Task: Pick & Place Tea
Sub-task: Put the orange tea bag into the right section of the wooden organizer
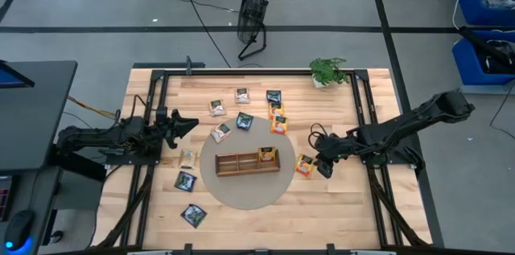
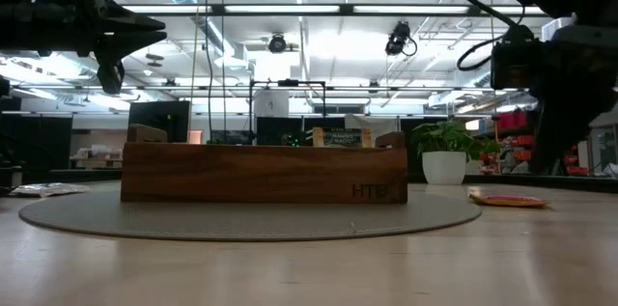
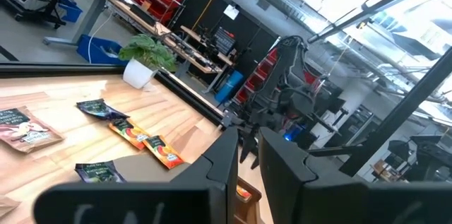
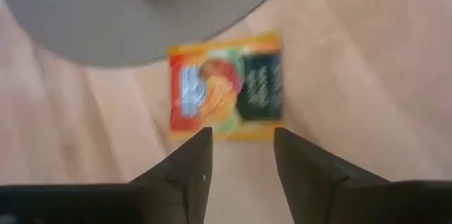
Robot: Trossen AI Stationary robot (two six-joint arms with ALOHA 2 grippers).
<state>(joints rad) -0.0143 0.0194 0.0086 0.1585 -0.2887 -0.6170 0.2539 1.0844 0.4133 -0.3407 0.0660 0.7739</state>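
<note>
The right hand hovers just above a flat orange square tea sachet lying on the wooden table, beside the round grey mat; its fingers stand apart, holding nothing. The wrist view is blurred — the sachet's print cannot be read. The high view shows the other sachets scattered around the long brown wooden tray. The left hand waits at the table's left, fingers narrow and empty.
</note>
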